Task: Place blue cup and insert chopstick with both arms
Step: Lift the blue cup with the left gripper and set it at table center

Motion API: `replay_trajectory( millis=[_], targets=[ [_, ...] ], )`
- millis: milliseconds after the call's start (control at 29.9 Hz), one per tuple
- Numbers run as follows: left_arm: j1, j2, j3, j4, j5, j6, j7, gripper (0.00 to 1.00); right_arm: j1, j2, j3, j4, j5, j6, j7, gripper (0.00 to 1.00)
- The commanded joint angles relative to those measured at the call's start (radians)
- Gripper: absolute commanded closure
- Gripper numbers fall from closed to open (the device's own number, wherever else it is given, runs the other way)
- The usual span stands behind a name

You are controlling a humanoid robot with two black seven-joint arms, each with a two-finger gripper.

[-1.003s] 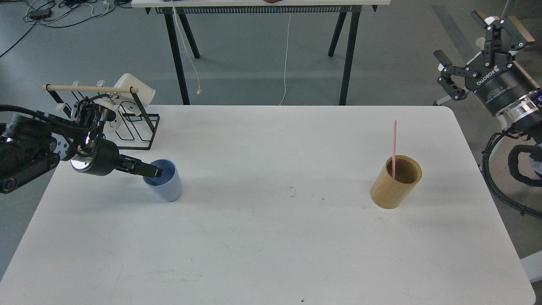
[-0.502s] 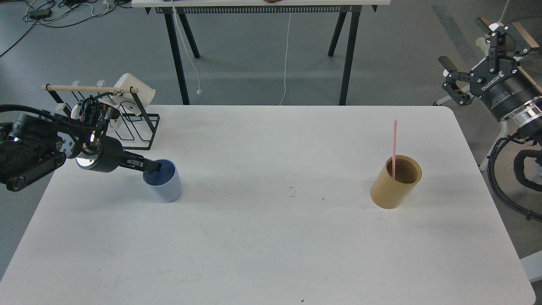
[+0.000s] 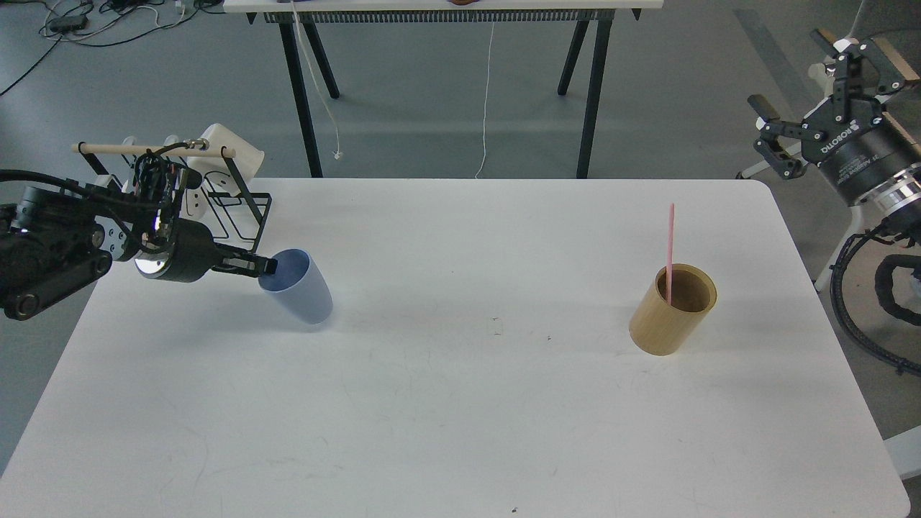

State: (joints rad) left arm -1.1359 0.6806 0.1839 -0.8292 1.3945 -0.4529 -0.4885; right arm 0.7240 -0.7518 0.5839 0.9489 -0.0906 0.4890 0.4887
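A blue cup [image 3: 298, 288] is at the left of the white table [image 3: 460, 403], tilted with its mouth toward the left. My left gripper [image 3: 265, 267] is shut on the cup's rim and holds it lifted a little off the table. A single pink chopstick [image 3: 670, 248] stands upright in a tan bamboo holder [image 3: 672, 310] at the right. My right gripper [image 3: 809, 79] is open and empty, raised beyond the table's right edge.
A black wire rack [image 3: 216, 198] with a wooden bar and white items stands at the table's back left, just behind my left arm. A second table's black legs [image 3: 302, 93] stand on the floor beyond the far edge.
My left gripper closed on the blue cup's rim, then lifted and tilted it, carrying it slightly right and back. The right arm drifted a little right.
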Motion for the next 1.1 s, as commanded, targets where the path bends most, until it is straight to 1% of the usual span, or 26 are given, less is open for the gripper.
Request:
replay_trajectory(
  millis=[0, 67, 100, 167, 201, 301, 401, 535, 635, 802, 903, 970, 1070],
  targets=[
    [-0.021, 0.036, -0.124, -0.118, -0.041, -0.036, 0.000, 1.00, 0.000, -0.001, 0.004, -0.004, 0.000, 0.000, 0.000, 0.06],
    [-0.071, 0.031, -0.179, -0.163, -0.090, -0.036, 0.000, 1.00, 0.000, -0.001, 0.007, -0.018, 0.002, 0.000, 0.000, 0.06],
    [-0.093, 0.025, -0.182, -0.168, -0.109, -0.036, 0.000, 1.00, 0.000, -0.003, 0.013, -0.027, 0.002, 0.000, 0.000, 0.06],
    [-0.129, -0.024, -0.166, -0.157, -0.111, -0.036, 0.000, 1.00, 0.000, -0.003, 0.037, -0.050, 0.002, 0.000, 0.000, 0.06],
    [-0.155, -0.061, -0.131, -0.140, -0.111, -0.036, 0.000, 1.00, 0.000, -0.003, 0.053, -0.067, 0.003, 0.000, 0.000, 0.06],
    [-0.260, -0.183, 0.009, -0.050, -0.111, -0.036, 0.000, 1.00, 0.000, -0.003, 0.092, -0.122, 0.012, 0.000, 0.000, 0.06],
    [-0.321, -0.343, 0.129, 0.050, -0.111, -0.036, 0.000, 1.00, 0.000, -0.001, 0.123, -0.176, 0.014, 0.000, 0.000, 0.06],
    [-0.347, -0.548, 0.277, 0.189, -0.103, -0.036, 0.000, 1.00, 0.000, -0.003, 0.126, -0.219, 0.014, 0.000, 0.000, 0.06],
    [-0.347, -0.677, 0.357, 0.281, -0.103, -0.036, 0.000, 1.00, 0.000, -0.003, 0.126, -0.242, 0.014, 0.000, 0.000, 0.06],
    [-0.312, -0.681, 0.385, 0.384, -0.101, -0.036, 0.000, 1.00, -0.001, -0.003, 0.125, -0.252, 0.014, 0.000, 0.000, 0.06],
    [-0.271, -0.681, 0.440, 0.467, -0.085, -0.036, 0.000, 1.00, -0.001, -0.003, 0.125, -0.254, 0.014, 0.000, 0.000, 0.06],
    [-0.248, -0.681, 0.463, 0.484, -0.083, -0.036, 0.000, 1.00, 0.000, -0.003, 0.125, -0.252, 0.014, 0.000, 0.000, 0.06],
    [-0.222, -0.681, 0.462, 0.486, -0.084, -0.036, 0.000, 1.00, -0.001, -0.003, 0.125, -0.254, 0.014, 0.000, 0.000, 0.06]
  ],
)
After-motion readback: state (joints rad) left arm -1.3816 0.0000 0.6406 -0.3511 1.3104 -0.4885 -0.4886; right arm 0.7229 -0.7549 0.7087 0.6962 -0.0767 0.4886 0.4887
